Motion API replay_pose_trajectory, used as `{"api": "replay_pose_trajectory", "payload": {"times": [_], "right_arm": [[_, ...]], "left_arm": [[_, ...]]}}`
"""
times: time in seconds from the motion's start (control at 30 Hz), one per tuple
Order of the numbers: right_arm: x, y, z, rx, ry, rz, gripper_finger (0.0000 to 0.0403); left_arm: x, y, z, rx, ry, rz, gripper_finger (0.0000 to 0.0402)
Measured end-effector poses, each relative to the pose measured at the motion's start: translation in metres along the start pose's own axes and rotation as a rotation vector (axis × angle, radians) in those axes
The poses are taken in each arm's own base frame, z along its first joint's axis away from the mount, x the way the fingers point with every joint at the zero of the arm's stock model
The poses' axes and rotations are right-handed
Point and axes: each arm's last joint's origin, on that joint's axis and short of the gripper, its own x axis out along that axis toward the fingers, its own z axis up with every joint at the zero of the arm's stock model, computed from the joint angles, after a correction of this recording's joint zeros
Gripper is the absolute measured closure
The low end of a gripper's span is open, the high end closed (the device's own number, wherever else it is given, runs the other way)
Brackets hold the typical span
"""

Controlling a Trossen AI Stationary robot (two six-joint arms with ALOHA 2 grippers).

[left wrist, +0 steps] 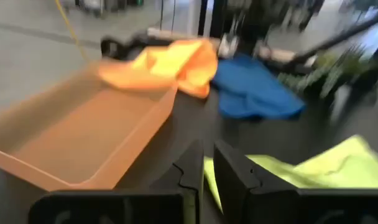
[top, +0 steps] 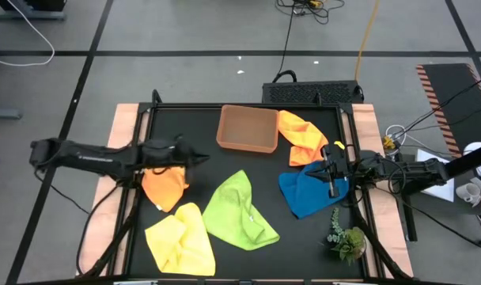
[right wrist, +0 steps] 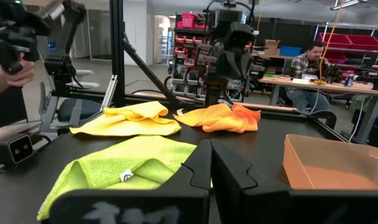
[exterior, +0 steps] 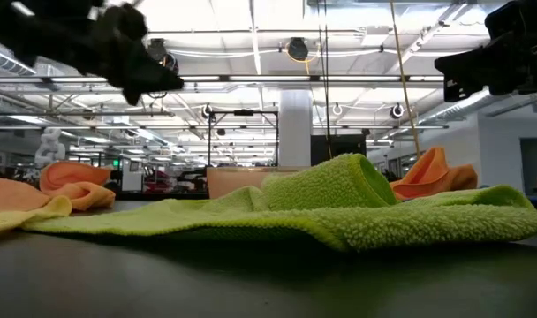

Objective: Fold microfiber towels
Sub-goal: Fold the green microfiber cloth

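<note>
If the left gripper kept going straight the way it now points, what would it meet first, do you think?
Probably the orange or blue microfiber towel on the far side: the left gripper, fingers nearly closed, points right across the table, and its wrist view shows those cloths farther ahead. Height is unclear.

The left arm covers part of the orange towel (top: 164, 187) in the high view; the left wrist view is motion-blurred throughout; the low view cuts off the yellow towel (exterior: 17, 217) at its edge.
</note>
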Motion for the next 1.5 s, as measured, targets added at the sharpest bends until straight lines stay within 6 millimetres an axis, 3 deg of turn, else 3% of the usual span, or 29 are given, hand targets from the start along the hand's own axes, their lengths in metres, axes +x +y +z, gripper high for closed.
{"api": "replay_pose_trajectory", "payload": {"times": [0.17,0.33,0.5,0.67,1.1,1.37,1.5], "right_arm": [[0.000,0.000,0.000,0.000,0.000,0.000,0.0403],[0.000,0.000,0.000,0.000,0.000,0.000,0.0403],[0.000,0.000,0.000,0.000,0.000,-0.001,0.0403],[0.000,0.000,0.000,0.000,0.000,-0.001,0.0403],[0.000,0.000,0.000,0.000,0.000,-0.004,0.0403],[0.000,0.000,0.000,0.000,0.000,-0.003,0.0403],[0.000,0.000,0.000,0.000,0.000,-0.002,0.0403]], "left_arm": [[0.040,-0.001,0.006,0.039,0.153,-0.066,0.0350],[0.077,0.001,0.001,0.027,0.261,-0.092,0.0287],[0.100,0.005,-0.006,-0.002,0.339,-0.122,0.0217],[0.120,0.012,-0.017,-0.062,0.410,-0.179,0.0177],[0.174,0.025,-0.031,-0.146,0.510,-0.238,0.0177],[0.175,0.026,-0.033,-0.121,0.571,-0.223,0.0178],[0.175,0.026,-0.033,-0.119,0.577,-0.224,0.0206]]}}
